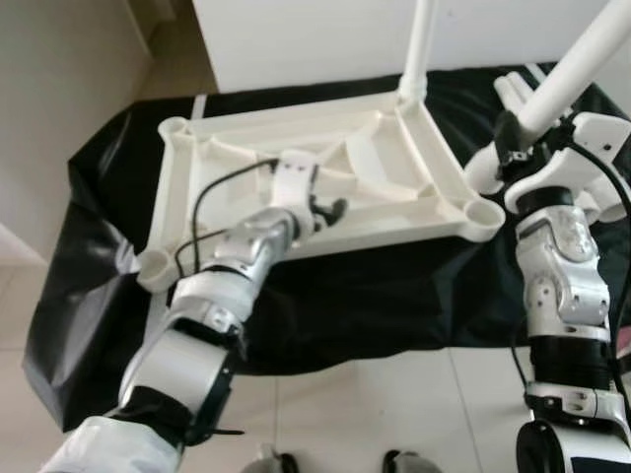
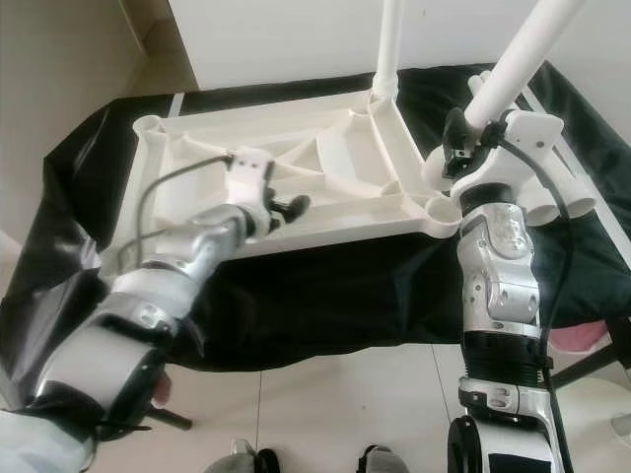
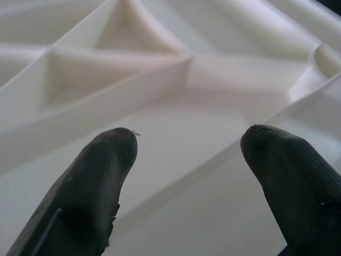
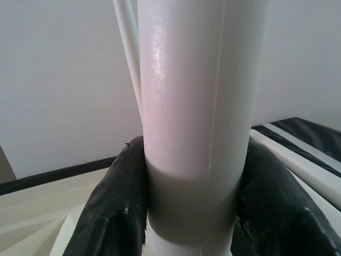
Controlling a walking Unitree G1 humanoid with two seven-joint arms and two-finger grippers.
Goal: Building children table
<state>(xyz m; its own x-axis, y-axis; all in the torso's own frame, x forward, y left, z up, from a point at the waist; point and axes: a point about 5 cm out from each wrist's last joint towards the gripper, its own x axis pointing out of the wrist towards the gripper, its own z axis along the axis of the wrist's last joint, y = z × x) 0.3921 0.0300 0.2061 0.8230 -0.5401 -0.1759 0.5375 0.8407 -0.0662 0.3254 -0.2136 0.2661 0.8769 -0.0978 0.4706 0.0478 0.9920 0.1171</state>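
held leg [image 1: 582, 54]: top cut off | upright leg [image 2: 388, 44]: top cut off

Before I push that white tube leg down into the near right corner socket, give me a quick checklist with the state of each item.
1. Right gripper shut on the white plastic tube leg: ok, fingers on both sides.
2. Leg over the near right corner socket of the upturned white plastic tabletop: cannot tell, the lower end sits beside it and the leg is tilted.
3. Far right leg standing in its socket: ok.
4. Left gripper steadying the tabletop: not ok, fingers open over the ribbed underside, gripping nothing.
5. Near left socket free: ok.
6. Tabletop on the black cloth: ok.
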